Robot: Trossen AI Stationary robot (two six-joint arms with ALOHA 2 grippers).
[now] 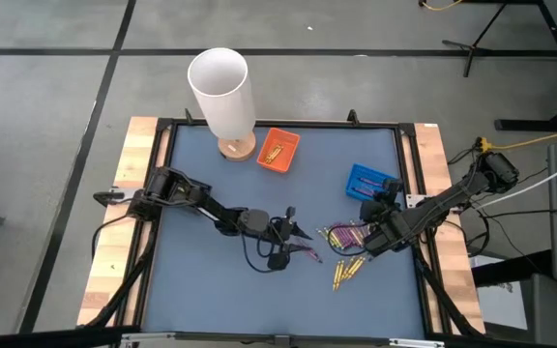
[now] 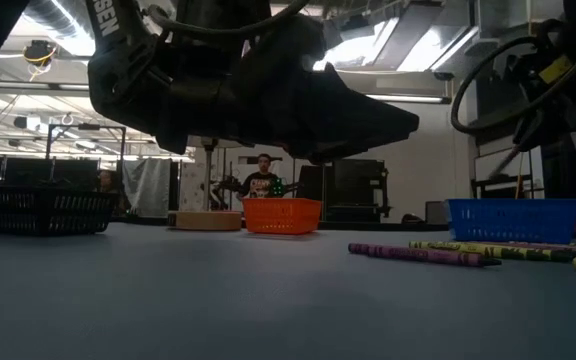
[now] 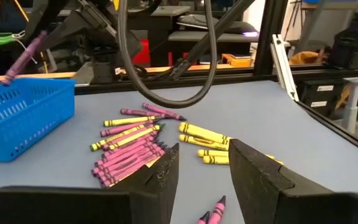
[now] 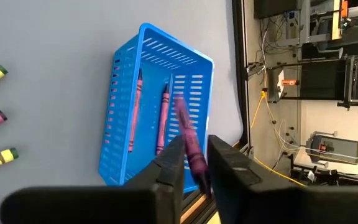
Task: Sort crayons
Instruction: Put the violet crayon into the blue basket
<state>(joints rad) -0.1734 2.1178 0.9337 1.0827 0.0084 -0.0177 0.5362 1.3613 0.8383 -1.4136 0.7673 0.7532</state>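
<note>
the landmark here is the small blue slotted plastic basket [image 1: 372,181] near the right rear of the dark blue table mat [image 1: 201,290].

a little to the left of the blue basket, in front of the white cylinder on its round wooden base [image 1: 223,94] and the small orange plastic basket [image 1: 279,150], the left gripper [image 1: 296,232] sits low over the mat. its fingers [image 3: 253,177] stand a narrow gap apart with nothing between them. a couple of purple crayons [image 3: 211,213] lie on the mat just under and ahead of that gap, apart from the fingers. the orange basket holds a few yellow-gold crayons [image 1: 275,152].

between the left gripper and the blue basket lies the loose pile of purple and yellow-gold wax crayons [image 3: 132,144], spread on the mat in front of the basket, with more yellow ones [image 1: 347,272] nearer the front edge.

the right gripper [image 4: 194,163] hangs right over the blue basket's near rim. its fingers are opening to let go of 1 purple crayon [image 4: 188,135], which sticks out past the tips over the basket. 2 purple crayons [image 4: 148,112] already lie inside the blue basket, side by side on its floor.
</note>
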